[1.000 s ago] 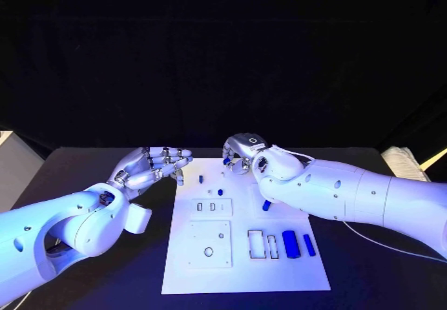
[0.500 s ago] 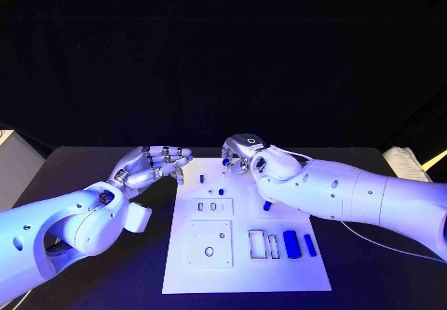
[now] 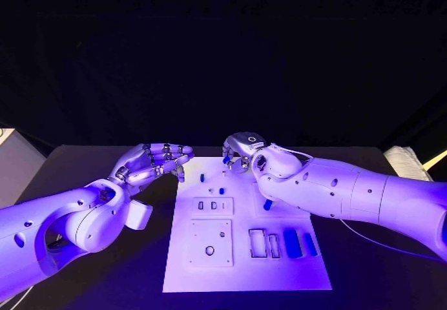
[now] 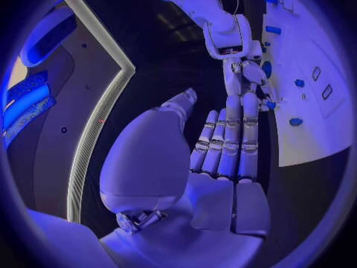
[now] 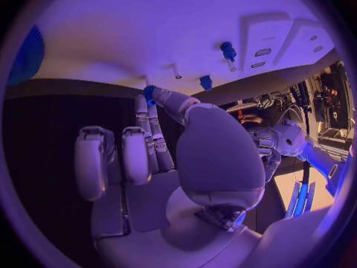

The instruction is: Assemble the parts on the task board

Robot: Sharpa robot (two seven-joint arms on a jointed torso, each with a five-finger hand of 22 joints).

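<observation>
On task board [image 3: 244, 274]: blue parts [image 3: 291, 243] in slots.

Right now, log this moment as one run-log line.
left hand: open, beside task board far corner | right hand: pinching small blue part over board's far edge | other blue parts: on board

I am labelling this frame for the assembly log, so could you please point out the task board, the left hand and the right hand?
task board [image 3: 298, 271]: head view, bare near right corner of the white plate.
left hand [image 3: 149, 165]: head view, middle of the palm.
right hand [image 3: 244, 150]: head view, back of the hand.
</observation>
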